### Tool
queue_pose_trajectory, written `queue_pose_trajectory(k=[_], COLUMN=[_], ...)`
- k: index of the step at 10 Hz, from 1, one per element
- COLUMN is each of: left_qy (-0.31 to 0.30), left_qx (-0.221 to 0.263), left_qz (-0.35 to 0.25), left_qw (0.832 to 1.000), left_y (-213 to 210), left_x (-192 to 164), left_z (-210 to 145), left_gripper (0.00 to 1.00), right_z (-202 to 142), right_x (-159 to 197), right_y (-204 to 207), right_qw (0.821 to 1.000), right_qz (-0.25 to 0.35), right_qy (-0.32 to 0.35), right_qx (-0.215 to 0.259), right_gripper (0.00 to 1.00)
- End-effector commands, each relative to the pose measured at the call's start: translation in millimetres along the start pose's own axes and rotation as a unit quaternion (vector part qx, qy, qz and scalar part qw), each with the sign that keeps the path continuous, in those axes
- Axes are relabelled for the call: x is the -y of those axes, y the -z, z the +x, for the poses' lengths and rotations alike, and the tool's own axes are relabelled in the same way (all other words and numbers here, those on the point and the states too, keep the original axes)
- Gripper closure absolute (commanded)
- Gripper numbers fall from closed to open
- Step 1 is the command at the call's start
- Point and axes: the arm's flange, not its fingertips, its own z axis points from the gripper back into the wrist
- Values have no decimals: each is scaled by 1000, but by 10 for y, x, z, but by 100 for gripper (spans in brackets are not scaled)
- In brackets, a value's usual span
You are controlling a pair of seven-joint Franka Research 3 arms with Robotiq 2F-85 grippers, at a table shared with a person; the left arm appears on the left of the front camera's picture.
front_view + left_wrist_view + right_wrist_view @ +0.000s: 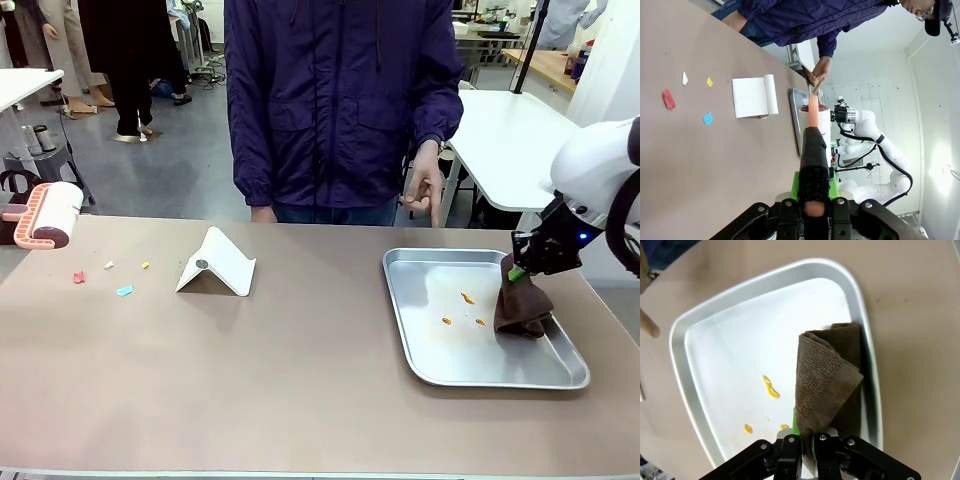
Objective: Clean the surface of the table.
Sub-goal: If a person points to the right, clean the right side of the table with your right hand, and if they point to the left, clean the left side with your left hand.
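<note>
Pinches limp cloth [522, 308] by top fold in right gripper [517, 272]; clamps stiff lint roller [50, 212] handle in left gripper [812, 195]; takes no hold of rigid, smooth table [300, 380].

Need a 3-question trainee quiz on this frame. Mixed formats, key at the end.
1. True or false: the right pincer is shut on the brown cloth, which rests inside the metal tray.
2. Multiple choice: what does the left pincer hold? A) a sponge B) a lint roller C) a spray bottle
3. Fill in: the orange smears lie on the ___, while the coloured paper scraps lie on the table.

Key: 1 true; 2 B; 3 tray.
</note>
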Motion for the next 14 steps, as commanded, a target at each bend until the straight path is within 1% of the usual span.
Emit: queue_pose_trajectory(k=[1, 2, 5, 10, 11, 12, 14], left_qy=[-6, -6, -6, -6, -6, -6, -6], left_qx=[0, 0, 0, 0, 0, 0, 0], left_qz=[1, 1, 1, 1, 1, 1, 1], left_qw=[1000, 1000, 1000, 1000, 1000, 1000, 1000], left_y=[-14, -14, -14, -14, -14, -14, -14], left_x=[46, 46, 46, 46, 46, 46, 46], left_z=[9, 9, 9, 9, 9, 9, 9], left_gripper=[83, 83, 83, 83, 83, 83, 83], right_z=[128, 149, 143, -87, -142, -189, -229], right_x=[-73, -122, -362, -714, -787, -861, -951], right_y=[83, 189, 481, 714, 721, 747, 773], right_qw=[999, 999, 993, 979, 975, 974, 971], right_qz=[36, 44, 94, 171, 190, 193, 206], right_qy=[8, 1, -2, 3, 12, 21, 18], right_qx=[-20, -30, -64, -112, -116, -114, -117], right_gripper=[100, 100, 100, 100, 100, 100, 100])
